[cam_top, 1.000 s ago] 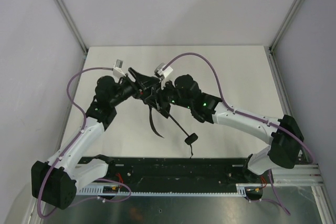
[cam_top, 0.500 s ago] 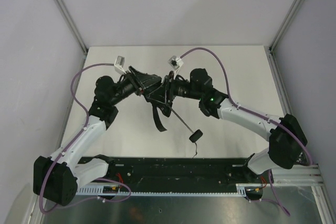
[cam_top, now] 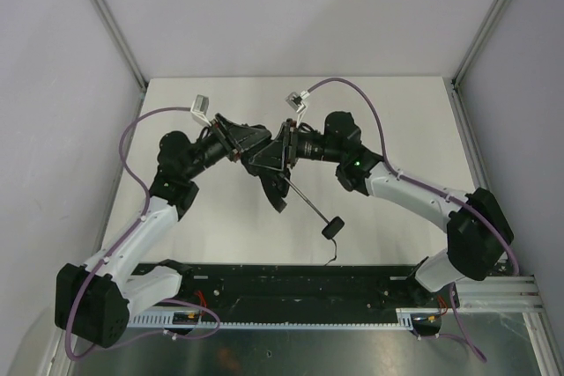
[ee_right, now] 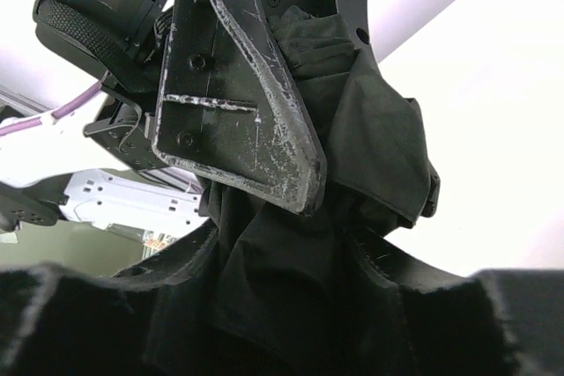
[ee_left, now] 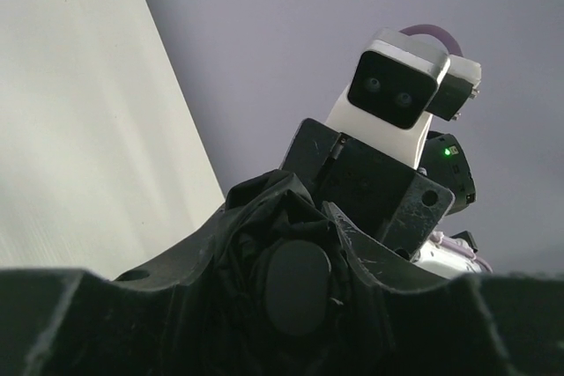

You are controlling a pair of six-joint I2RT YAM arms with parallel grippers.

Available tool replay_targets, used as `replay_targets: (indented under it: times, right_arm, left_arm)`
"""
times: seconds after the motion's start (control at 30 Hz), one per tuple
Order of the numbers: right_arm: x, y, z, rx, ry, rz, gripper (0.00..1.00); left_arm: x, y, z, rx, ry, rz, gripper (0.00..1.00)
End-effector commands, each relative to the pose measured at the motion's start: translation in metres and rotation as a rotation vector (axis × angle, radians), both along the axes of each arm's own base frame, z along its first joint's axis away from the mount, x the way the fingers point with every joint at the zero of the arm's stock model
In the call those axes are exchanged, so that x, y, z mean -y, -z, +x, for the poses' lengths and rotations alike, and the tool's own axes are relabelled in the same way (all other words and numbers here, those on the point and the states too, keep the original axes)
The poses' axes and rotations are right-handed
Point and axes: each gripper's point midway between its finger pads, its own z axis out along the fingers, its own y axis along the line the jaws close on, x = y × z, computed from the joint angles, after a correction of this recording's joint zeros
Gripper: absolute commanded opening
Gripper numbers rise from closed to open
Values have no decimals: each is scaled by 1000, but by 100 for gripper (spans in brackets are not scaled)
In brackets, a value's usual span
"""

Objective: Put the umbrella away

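1. Left gripper [ee_left: 291,323]: fingers [ee_left: 53,323] about half closed; the umbrella's [ee_left: 264,244] bunched black canopy fills the gap between them; reads as a grip on cloth; how firm it is, cannot tell.
2. Right gripper [ee_right: 282,323]: fingers [ee_right: 70,323] likewise half closed, with folds packed between them; it holds the same bundle from the opposite side.
3. Just past the right fingers: one scratched left finger lies flat on the cloth; the two grippers sit nose to nose; touching or a hair apart, cannot tell.
4. Below both sets of fingers: a fabric tab [cam_top: 278,195] hangs loose and unfastened.
5. Further out from the fingers, toward the arm bases: a thin shaft [cam_top: 307,204] leaves the bundle and runs bare to the handle [cam_top: 333,228]; a cord [cam_top: 331,255] trails off the handle.
6. Beneath everything: the table [cam_top: 397,121]; the bundle is held clear above it; whether the handle rests on it or hangs, cannot tell.
7. Step in hand, as judged: gathering the collapsed canopy into a tight roll; the umbrella is down but not yet tidy, the shaft looks unshortened and the tab is undone, so roughly mid-task.
8. Next move, as judged: one gripper must keep the bundle pinned while the other lets go; the free one then goes out along the shaft to the handle to push it in, or takes the tab to wrap the folds; a slack pinch risks the cloth springing loose.
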Motion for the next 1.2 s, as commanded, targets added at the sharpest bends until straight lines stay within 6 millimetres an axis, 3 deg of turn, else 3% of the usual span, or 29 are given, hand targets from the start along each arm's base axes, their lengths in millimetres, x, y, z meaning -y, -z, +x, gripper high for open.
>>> replay_targets:
  times: [0.0,0.13,0.2,0.47,0.67,0.73,0.83,0.9,0.93,1.1,1.17]
  right_arm:
    - [6,-17,-28,101,-56,-16,50]
    - [10,-4,-25,120,-31,-77,70]
    - [10,2,-23,117,-33,-96,75]
    - [-3,13,-18,130,-45,-142,77]
    - [-17,15,-16,148,-47,-171,54]
    - [-21,16,-15,146,-49,-172,39]
    - [-24,16,-15,122,-58,-156,8]
    - [-26,8,-19,104,-83,-120,2]
    - [-27,4,-21,92,-97,-99,1]
    - [-23,-23,-33,42,-158,10,0]
    - [-19,-32,-36,16,-178,59,0]
  left_arm:
    - [-2,-29,-6,67,-10,-56,0]
    - [-3,-25,-4,48,-23,-54,0]
    - [-2,-25,-3,45,-21,-51,0]
    - [1,-18,-1,-23,-18,-41,0]
    - [-4,-8,6,-100,-96,21,0]
    - [-7,-5,8,-130,-123,48,0]
    - [-9,-1,8,-150,-140,69,0]
    - [-10,1,7,-148,-142,76,0]
    - [-10,1,6,-142,-141,80,3]
    - [-7,-10,-5,-52,-92,29,61]
    - [-5,-15,-10,-10,-64,4,71]
